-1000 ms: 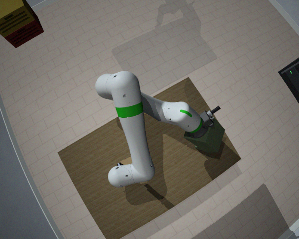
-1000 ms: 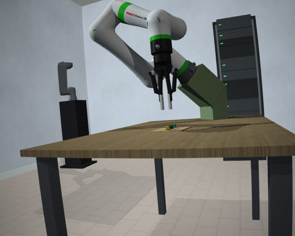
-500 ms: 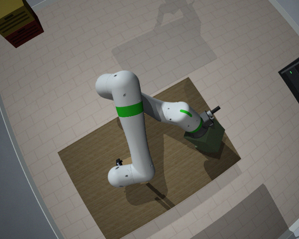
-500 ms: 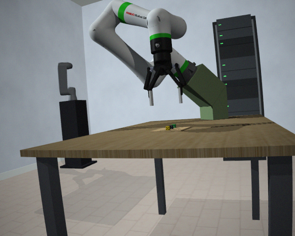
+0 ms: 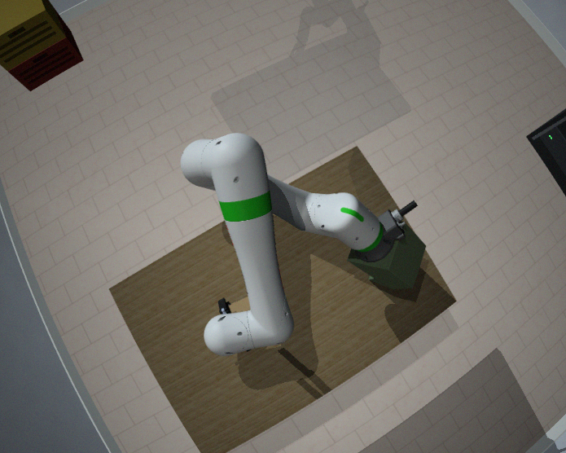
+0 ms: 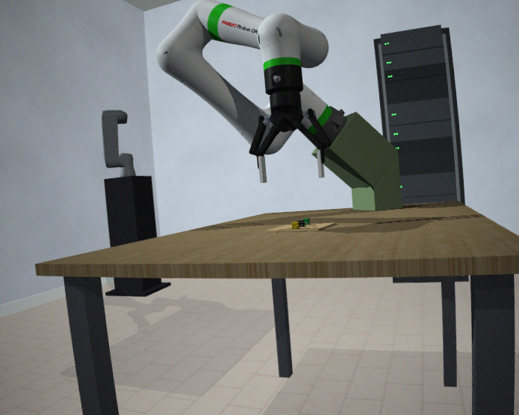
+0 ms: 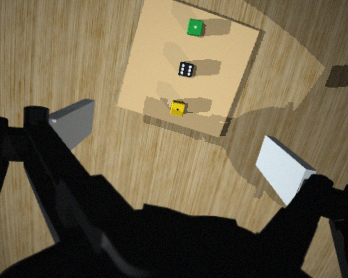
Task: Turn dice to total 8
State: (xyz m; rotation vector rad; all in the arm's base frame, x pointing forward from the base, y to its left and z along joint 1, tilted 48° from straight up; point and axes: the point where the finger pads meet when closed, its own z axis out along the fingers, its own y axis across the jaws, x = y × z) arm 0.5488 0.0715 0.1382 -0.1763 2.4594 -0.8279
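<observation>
The pincer (image 5: 234, 327) (image 6: 291, 179) (image 7: 178, 133) is spread fully open, and nothing is held between its fingers. It is carried by the white arm (image 5: 261, 257) (image 6: 279, 42) above the tabletop (image 5: 176, 301) (image 6: 184, 249) (image 7: 39, 50), pointed downward, with its fingertips raised well apart from the dice

The pale mat (image 5: 239, 305) (image 6: 324, 226) (image 7: 144, 55) is laid flat on the tabletop, and all three dice are borne fully on it, each set flat on a face. In the wrist view they are arranged in a slightly slanted row, with gaps left between them. A single pip is shown on top by the green die (image 6: 306, 220) (image 7: 195, 27), which is placed at the far end of the row from the pincer. Six pips are shown by the black die (image 6: 301, 222) (image 7: 186, 69) in the middle, and one by the yellow die (image 6: 295, 225) (image 7: 177, 108), which is placed nearest the pincer. A total of eight is thus given by the three top faces, and none of the dice is touched by the pincer
</observation>
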